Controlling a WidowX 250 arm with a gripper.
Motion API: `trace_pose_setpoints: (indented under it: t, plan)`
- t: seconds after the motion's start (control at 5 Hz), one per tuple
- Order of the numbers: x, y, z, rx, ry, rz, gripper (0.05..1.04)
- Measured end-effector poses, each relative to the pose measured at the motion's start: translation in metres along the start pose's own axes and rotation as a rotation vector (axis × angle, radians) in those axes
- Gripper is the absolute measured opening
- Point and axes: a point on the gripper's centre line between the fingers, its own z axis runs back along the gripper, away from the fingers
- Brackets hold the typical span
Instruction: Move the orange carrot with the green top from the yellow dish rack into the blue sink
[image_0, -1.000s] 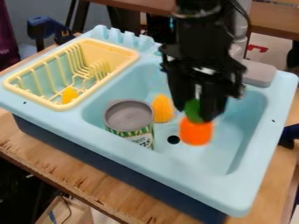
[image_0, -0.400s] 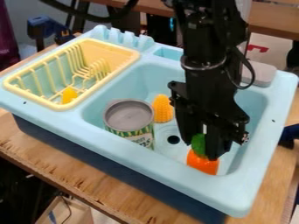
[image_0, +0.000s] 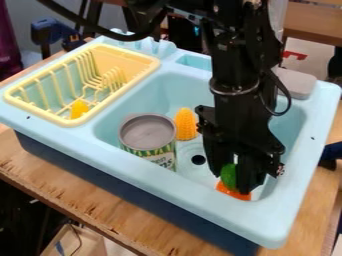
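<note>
Hiding partly behind the black gripper (image_0: 234, 183), the orange toy (image_0: 231, 193) is sitting in the blue sink (image_0: 274, 222), near its front right corner. The gripper is pinching the toy's green top. A can (image_0: 147, 133) and yellow corn (image_0: 186, 124) are standing in the sink, which is resting on a wooden table (image_0: 87, 200). Bright orange is peeking out below the green.

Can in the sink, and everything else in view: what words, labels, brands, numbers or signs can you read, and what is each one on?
Can: lettering on its label, partly hidden by the sink's rim; too small and blurred to quote reliably.
Red mark behind the sink: too blurred to tell if it is print.
No other text that I can make out.
</note>
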Motion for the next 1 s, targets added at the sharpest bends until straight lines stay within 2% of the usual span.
trace_pose_setpoints:
  t: [0.2, 0.4, 0.6, 0.8, 1.0]
  plan:
    - [-0.001, 0.005, 0.003, 0.000, 0.032, 0.052, 0.952]
    - [0.002, 0.014, 0.019, 0.003, 0.019, 0.127, 1.009]
    - [0.009, 0.020, 0.055, 0.030, -0.053, 0.183, 1.003]
    - [0.006, 0.028, 0.080, 0.088, -0.060, 0.210, 1.003]
    - [-0.008, 0.049, 0.107, 0.162, -0.053, 0.261, 1.003]
